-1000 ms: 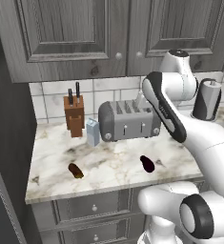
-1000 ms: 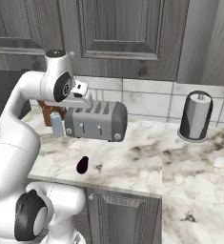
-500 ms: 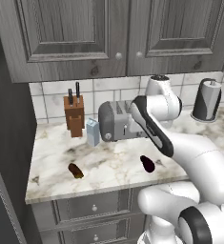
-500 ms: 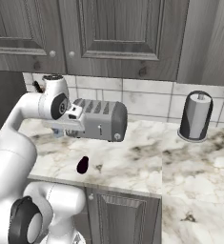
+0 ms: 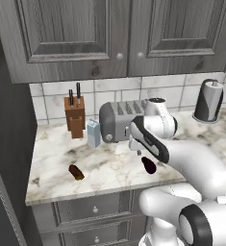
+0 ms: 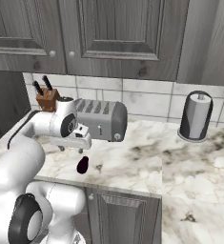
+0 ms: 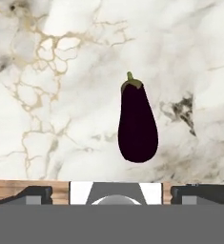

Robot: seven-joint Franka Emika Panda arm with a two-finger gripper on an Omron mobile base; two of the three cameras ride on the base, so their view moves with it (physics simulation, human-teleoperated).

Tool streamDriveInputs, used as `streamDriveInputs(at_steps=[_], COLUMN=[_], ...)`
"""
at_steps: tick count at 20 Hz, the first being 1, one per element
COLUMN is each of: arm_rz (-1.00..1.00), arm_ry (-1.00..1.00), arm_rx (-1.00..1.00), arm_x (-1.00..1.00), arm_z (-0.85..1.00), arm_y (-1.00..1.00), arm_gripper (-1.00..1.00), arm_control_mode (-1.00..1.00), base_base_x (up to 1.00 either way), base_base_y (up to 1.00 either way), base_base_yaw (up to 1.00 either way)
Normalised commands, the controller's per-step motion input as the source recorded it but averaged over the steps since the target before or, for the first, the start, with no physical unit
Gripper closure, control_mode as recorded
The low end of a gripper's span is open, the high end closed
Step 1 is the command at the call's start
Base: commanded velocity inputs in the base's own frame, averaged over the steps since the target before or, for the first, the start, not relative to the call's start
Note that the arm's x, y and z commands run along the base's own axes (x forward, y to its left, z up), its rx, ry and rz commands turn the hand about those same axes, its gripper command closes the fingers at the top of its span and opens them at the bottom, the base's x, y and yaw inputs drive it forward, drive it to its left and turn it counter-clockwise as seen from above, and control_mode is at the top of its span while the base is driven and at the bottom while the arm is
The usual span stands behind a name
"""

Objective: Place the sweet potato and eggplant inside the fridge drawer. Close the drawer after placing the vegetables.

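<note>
Left base view: your white marble counter carries a small dull brown sweet potato near its front left corner and a glossy near-black oblong eggplant by the front edge, well apart. The two-finger gripper hangs just above the eggplant, in front of the grey four-slot toaster.

Right base view: you find the eggplant close to the front edge, the gripper just over it.

Hand view: the eggplant lies free on bare marble, green stem pointing away, with your dark fingertips spread wide apart and holding nothing.
</note>
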Motion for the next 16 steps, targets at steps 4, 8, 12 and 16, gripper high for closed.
streamDriveInputs(at_steps=[4, 8, 12, 16], arm_rz=[0.03, 0.05, 0.04, 0.03], arm_ry=[0.07, 0.03, 0.05, 0.03], arm_rx=[0.0, 0.0, 0.0, 0.0], arm_x=[0.01, 0.11, 0.24, 0.36], arm_z=[-0.6, -0.57, -0.42, -0.44], arm_y=[0.0, -0.15, -0.15, -0.03], arm_gripper=[-1.0, -1.0, -1.0, -1.0], arm_control_mode=[-1.0, -1.0, -1.0, -1.0], base_base_x=[0.0, 0.0, 0.0, 0.0], base_base_y=[0.0, 0.0, 0.0, 0.0], base_base_yaw=[0.0, 0.0, 0.0, 0.0])
